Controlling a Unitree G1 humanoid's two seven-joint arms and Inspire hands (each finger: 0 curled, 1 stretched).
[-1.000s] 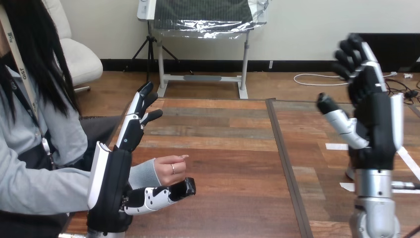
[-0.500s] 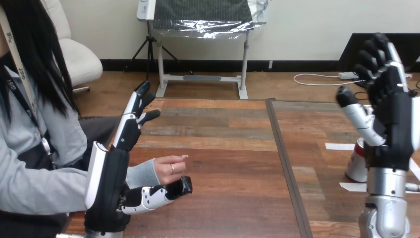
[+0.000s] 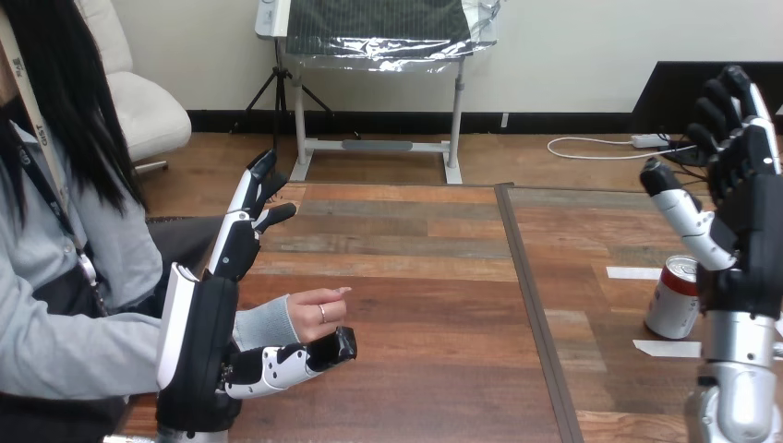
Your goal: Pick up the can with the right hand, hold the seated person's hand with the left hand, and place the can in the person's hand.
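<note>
The can (image 3: 673, 300) stands upright on the wooden worktop (image 3: 425, 305), beside white tape marks (image 3: 667, 348), near the right hand (image 3: 752, 221), which is raised, open and empty. The left hand (image 3: 198, 351) has straight fingers, its thumb below the person's hand (image 3: 319, 316) in the head view.

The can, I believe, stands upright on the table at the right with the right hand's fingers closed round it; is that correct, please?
Not quite. The can does stand upright on the table at the right, but the right hand is not closed round it. The head view shows that hand open and raised, holding nothing.
</note>
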